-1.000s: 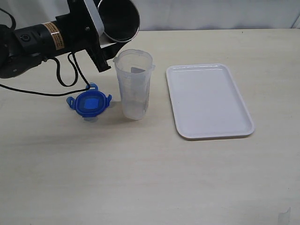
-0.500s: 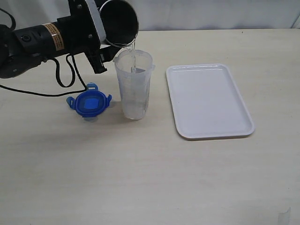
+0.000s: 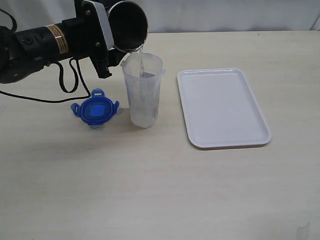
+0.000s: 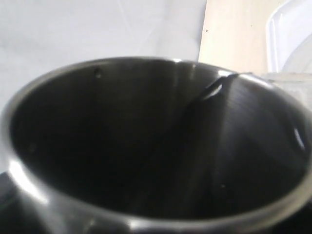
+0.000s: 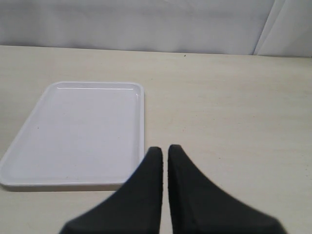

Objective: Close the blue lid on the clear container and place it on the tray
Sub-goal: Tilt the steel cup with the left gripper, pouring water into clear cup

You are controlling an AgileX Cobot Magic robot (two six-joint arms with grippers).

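"On the left, what has changed?"
"The left gripper, clamped around the cup, has tipped it further than a second ago."
"And the lid?"
"It has not moved. It lies flat on the table, just left of the container."
"The container itself?"
"It stands upright, and a thin stream of water now falls into it from the cup. Filling seems to come first, so closing has not begun."
"Further right?"
"The tray sits bare, near the container but apart from it. The right gripper faces it with its jaws pressed together, holding nothing."
"The surface and the room?"
"A pale beige tabletop, a black cable looping on its left part, and a white backdrop behind."
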